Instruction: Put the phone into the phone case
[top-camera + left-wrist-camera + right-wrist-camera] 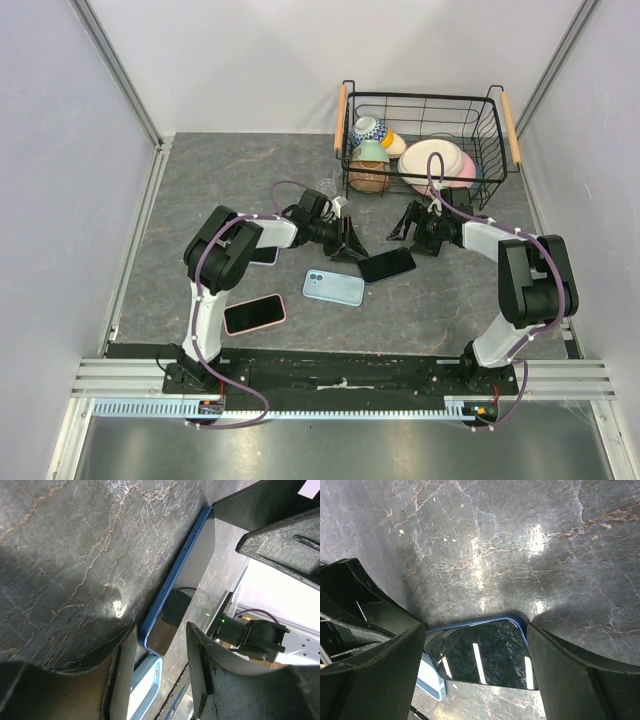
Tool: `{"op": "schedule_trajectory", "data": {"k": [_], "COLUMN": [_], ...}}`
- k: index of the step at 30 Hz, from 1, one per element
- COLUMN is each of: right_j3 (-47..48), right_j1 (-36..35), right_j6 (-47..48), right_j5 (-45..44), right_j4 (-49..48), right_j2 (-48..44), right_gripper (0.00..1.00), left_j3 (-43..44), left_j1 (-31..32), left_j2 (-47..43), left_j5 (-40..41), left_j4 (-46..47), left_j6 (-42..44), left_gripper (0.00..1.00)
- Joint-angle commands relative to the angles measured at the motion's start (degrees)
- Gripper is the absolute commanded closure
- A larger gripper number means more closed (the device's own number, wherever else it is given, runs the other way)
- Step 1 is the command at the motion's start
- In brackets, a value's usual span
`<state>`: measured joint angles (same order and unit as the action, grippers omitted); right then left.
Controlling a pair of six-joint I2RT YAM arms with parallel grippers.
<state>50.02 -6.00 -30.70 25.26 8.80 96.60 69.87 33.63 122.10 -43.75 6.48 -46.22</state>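
The phone (387, 265), dark-screened with a blue rim, lies flat mid-table. The light blue phone case (334, 287) lies just left and in front of it, almost touching. My left gripper (348, 245) is open at the phone's left end; in the left wrist view the phone (187, 575) runs away from the gripper (162, 630), its near corner between the fingers, with the case (147, 690) below. My right gripper (408, 230) is open over the phone's far side; in the right wrist view the gripper (476, 630) straddles the phone (480, 655), with a corner of the case (431, 680) showing.
A black wire basket (497, 128) with bowls and a plate stands at the back right, just behind the right gripper. A pink-cased phone (254, 314) lies at the front left. Another phone (266, 256) lies partly under the left arm.
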Motion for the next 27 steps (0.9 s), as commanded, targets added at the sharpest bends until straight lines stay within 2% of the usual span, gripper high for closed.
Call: {"op": "schedule_trajectory", "data": {"k": [1, 6, 10, 18, 27], "right_j3": [-3.4, -2.6, -2.7, -3.8, -3.7], "right_j1": [-1.1, -1.1, -1.1, -0.9, -0.7], "right_j6": [0.0, 0.7, 1.8, 2.7, 4.7], "right_j5": [-2.8, -3.3, -4.1, -5.5, -3.6], "right_j4": [6.6, 6.9, 7.5, 8.5, 9.9], "right_j2": [2.7, 3.5, 3.8, 3.2, 4.6], "right_gripper": [0.09, 0.08, 0.07, 0.07, 0.07], "left_j3": [-0.8, -1.0, -1.9, -6.6, -4.7], "left_j1": [0.7, 0.7, 0.7, 1.9, 3.8], "left_j2": [-0.8, -5.3, -5.2, -5.9, -2.2], "left_j5": [1.6, 8.4, 7.7, 3.5, 0.3], "left_j4": [0.6, -6.1, -10.8, -8.2, -2.3], "left_j6": [-0.8, 4.2, 5.0, 2.3, -2.2], "left_gripper": [0.49, 0.45, 0.44, 0.45, 0.46]}}
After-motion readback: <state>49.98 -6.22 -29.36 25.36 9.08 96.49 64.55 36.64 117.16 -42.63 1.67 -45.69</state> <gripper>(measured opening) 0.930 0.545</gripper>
